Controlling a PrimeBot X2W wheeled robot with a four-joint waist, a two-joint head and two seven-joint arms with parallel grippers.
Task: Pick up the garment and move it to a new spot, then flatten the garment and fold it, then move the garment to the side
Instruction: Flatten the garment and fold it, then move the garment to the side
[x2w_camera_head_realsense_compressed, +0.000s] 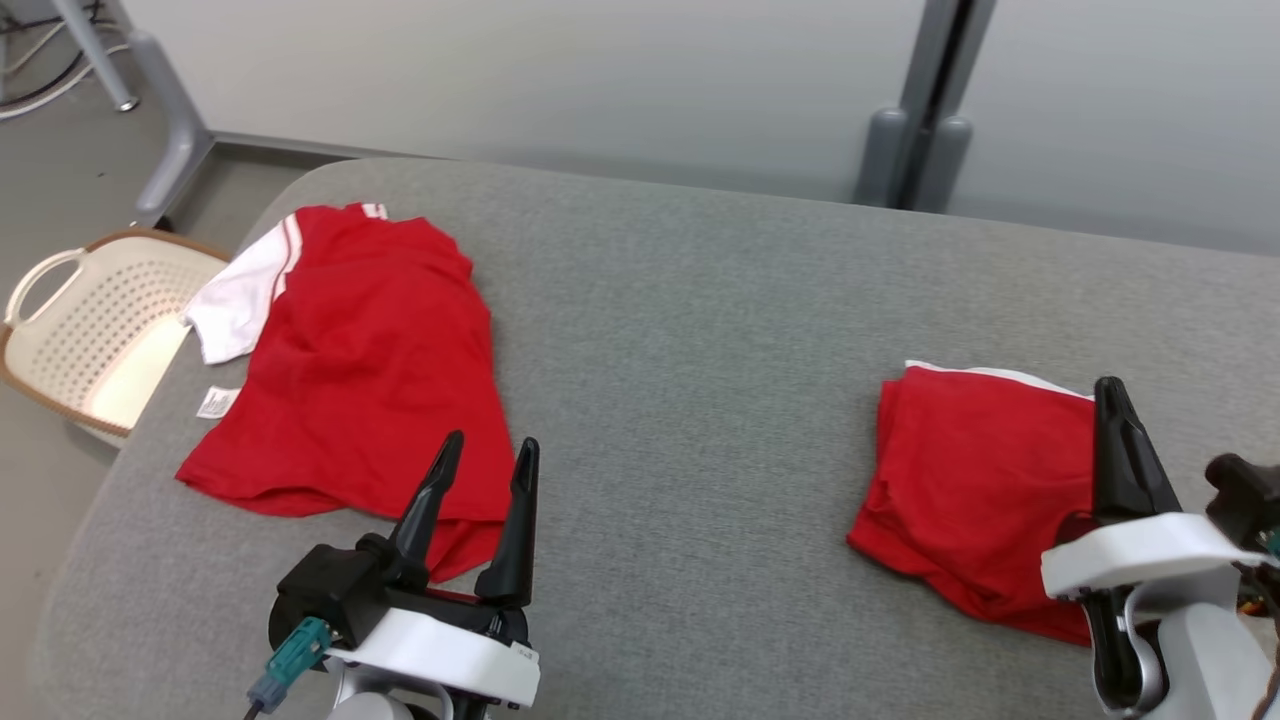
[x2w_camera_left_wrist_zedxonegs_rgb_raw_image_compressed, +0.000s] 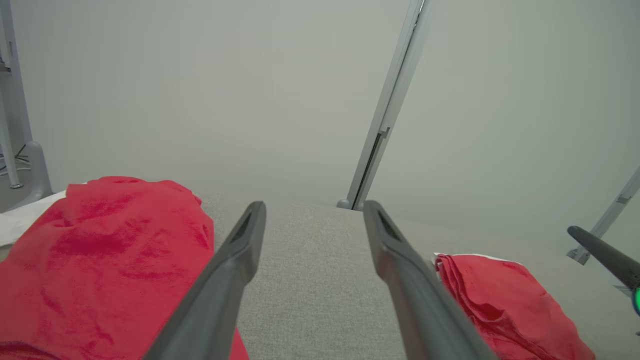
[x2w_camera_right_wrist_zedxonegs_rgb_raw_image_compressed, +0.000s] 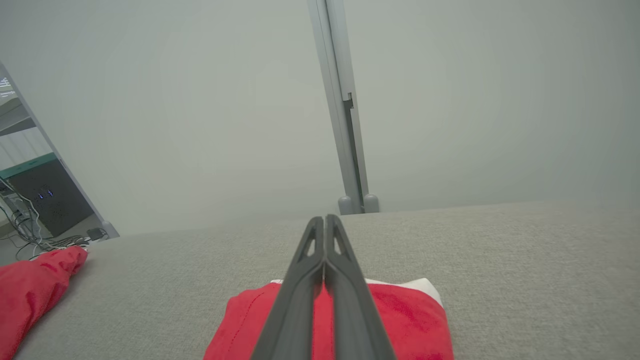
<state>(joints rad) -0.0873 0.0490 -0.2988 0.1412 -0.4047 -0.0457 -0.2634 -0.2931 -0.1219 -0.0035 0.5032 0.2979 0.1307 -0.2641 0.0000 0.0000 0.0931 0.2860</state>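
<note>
A pale perforated basket (x2w_camera_head_realsense_compressed: 100, 320) sits on the floor off the left end of the grey bench (x2w_camera_head_realsense_compressed: 680, 400), likely where garments come from. Next along, a red shirt (x2w_camera_head_realsense_compressed: 370, 370) lies spread on the bench's left part, one white sleeve (x2w_camera_head_realsense_compressed: 235, 300) out toward the basket and a small label (x2w_camera_head_realsense_compressed: 216, 402) showing at its edge. It is opened out but wrinkled, so I judge it awaits flattening and folding. The left hand (x2w_camera_head_realsense_compressed: 492, 445) hovers over the shirt's near hem, its fingers apart and empty, tips pointing across the bench. In the left wrist view the red cloth lies to the left and below, with bare bench between the fingers. A wide stretch of bare bench follows. At the right, a folded garment (x2w_camera_head_realsense_compressed: 970, 480) rests in a compact stack with a white edge along its far side, seemingly finished and set aside. The right hand (x2w_camera_head_realsense_compressed: 1108, 388) is over its right part, fingers pressed together and holding nothing. The tips do not touch the cloth.
</note>
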